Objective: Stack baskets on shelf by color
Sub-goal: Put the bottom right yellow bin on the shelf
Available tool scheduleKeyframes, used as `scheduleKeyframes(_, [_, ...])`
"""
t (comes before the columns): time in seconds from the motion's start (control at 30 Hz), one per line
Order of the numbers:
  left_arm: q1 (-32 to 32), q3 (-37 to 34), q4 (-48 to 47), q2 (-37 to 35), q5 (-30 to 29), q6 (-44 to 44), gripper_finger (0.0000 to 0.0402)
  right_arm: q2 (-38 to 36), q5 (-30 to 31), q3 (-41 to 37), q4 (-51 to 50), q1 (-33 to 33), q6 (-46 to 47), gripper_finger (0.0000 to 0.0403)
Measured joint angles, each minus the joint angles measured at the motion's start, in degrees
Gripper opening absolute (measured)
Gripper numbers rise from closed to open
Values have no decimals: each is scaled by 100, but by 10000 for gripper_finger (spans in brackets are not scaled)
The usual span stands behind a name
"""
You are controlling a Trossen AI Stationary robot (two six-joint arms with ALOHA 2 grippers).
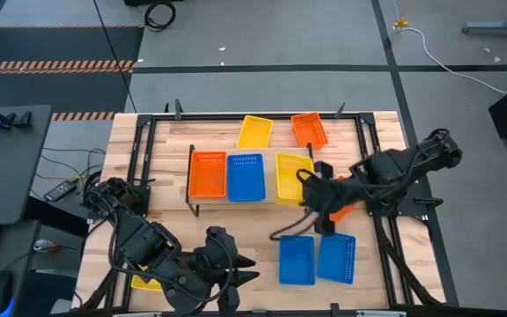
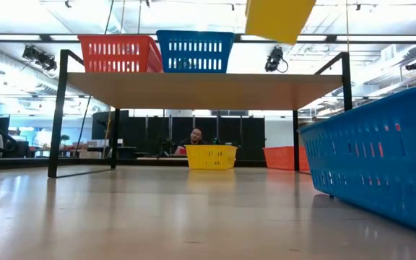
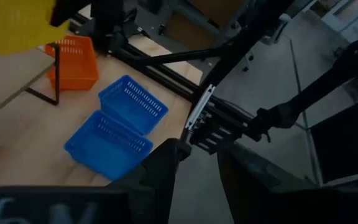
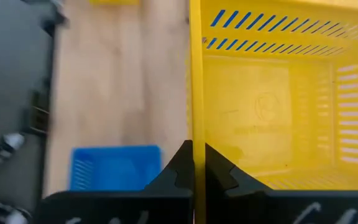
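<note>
- Looking down from the high camera, I have the left gripper (image 1: 236, 269) parked at the near edge of the table, its fingers standing partly apart with nothing between them.
- Just beside that arm's base, a yellow basket at the near edge (image 1: 145, 282) peeks out, mostly hidden under the arm.
- Two blue baskets on the table (image 1: 317, 259) lie side by side, touching, in the near right part, in front of the shelf; the low view shows one of them filling its right side.
- My right gripper (image 4: 198, 163) has its fingers pinched on the rim of a yellow basket in the grip (image 4: 272, 99). In the low view this basket hangs tilted above the right end of the shelf (image 2: 193, 88), clear of the board.
- On the shelf, an orange basket on the shelf (image 1: 207, 174) sits at the left end and a blue basket on the shelf (image 1: 246, 176) touches it in the middle.
- An orange basket below the right arm (image 1: 346, 209) shows only partly, on the table just off the shelf's right end.
- Farther back, a yellow basket at the far side (image 1: 255, 131) and an orange basket at the far side (image 1: 309, 129) rest on the table near each other.
- Beyond the table, a person (image 2: 195, 136) shows in the room, far off.
</note>
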Motion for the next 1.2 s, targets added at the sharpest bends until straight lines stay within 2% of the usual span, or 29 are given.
scheduleKeyframes(0.27, [65, 0, -724, 0, 41, -11, 126, 354, -528, -9, -502, -587, -757, 8])
scheduleKeyframes(0.5, [159, -1, -2456, 0, 78, -22, 126, 689, -996, -9, -613, -860, -1163, 8])
scheduleKeyframes(0.6, [242, -2, -2864, 0, 74, -3, 126, 775, -1007, -9, -603, -934, -1181, 9])
scheduleKeyframes(0.83, [474, -2, -2887, 0, 74, 509, 126, 770, -1005, -11, -665, -1161, -1175, 9])
scheduleKeyframes(0.97, [711, -2, -2891, 0, 77, 683, 126, 765, -1051, -11, -666, -1276, -847, 10])
scheduleKeyframes(1.2, [1199, -2, -2887, 0, 773, 1091, 126, 765, -1313, -11, -844, -1338, -687, 59])
